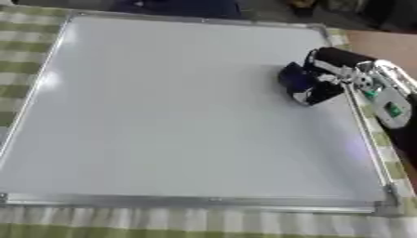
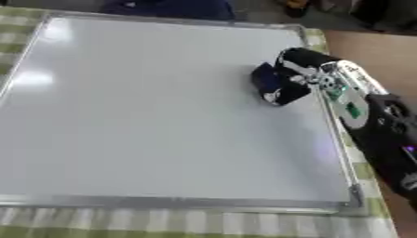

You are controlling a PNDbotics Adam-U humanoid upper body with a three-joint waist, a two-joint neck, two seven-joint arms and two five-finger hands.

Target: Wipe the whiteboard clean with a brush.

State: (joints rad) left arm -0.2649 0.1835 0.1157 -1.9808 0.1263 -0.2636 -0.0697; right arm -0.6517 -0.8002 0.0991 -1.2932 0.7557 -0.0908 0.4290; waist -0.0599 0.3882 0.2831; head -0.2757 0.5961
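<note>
1. looking through the left eye view, the whiteboard (image 1: 179,111) fills most of the picture, lying flat on a green checked cloth (image 1: 204,225). its surface appears bare and white, with no marks that i can make out. the right hand (image 1: 326,76) comes in over the whiteboard's right edge, its fingers curled round a dark brush (image 1: 299,84) that rests on the board just inside that edge, toward the far half. the left hand shows nowhere.

2. moving to the right eye view, the same brush (image 2: 273,86) sits under the right hand (image 2: 303,69), again close to the whiteboard's right rim. the mostly black forearm (image 2: 350,100) runs out across that rim and off to the right, clear of the whiteboard's near right corner. whether the brush's wiping face lies flat on the board i cannot tell.

3. judging how it handles: the brush looks small, light and stiff-bodied, likely with a soft wiping face, so it is best held by its upper body with the face down. the whiteboard is smooth and slick, so the brush should glide, though the board itself might slide on the cloth.
</note>
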